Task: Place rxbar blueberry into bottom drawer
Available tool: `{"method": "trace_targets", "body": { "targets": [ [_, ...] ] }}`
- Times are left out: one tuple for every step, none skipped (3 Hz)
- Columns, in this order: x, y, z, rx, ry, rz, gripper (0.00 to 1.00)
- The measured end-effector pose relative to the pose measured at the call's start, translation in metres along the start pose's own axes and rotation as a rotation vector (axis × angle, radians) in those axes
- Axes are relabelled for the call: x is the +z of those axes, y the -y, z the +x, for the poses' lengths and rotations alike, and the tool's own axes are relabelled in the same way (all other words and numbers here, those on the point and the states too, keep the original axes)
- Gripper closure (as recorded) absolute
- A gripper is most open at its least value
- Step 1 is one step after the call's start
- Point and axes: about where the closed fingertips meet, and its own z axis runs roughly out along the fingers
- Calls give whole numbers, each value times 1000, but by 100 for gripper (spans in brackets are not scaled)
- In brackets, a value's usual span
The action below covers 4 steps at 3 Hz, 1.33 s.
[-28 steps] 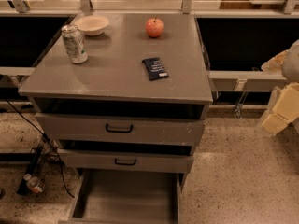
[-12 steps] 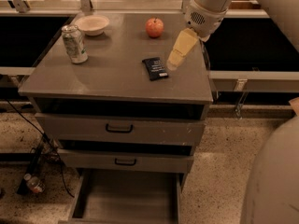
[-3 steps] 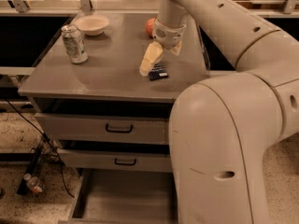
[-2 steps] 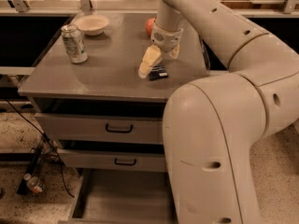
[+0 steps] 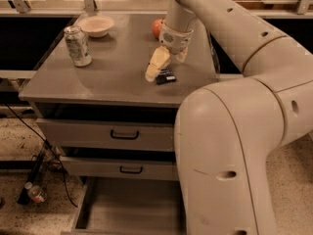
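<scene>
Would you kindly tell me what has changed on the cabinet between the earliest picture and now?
The arm swung in from the right, and the gripper has come down to the rxbar blueberry, which lies on the cabinet top about where it was, not lifted. The can, bowl, apple and open bottom drawer stayed put.

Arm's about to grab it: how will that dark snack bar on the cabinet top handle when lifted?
The rxbar blueberry lies flat, so it likely won't roll. Small and thin, it is probably light, though it may slide on the smooth top. The gripper hovers beside it.
</scene>
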Motion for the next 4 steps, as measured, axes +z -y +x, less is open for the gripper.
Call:
{"method": "trace_targets", "body": {
  "targets": [
    [-9,-11,3,-47,11,-5,0],
    [-5,-9,-1,-48,20,-5,0],
    [8,-2,-12,-50,27,-30,0],
    [8,-2,-12,-50,27,-30,2]
  ]
}}
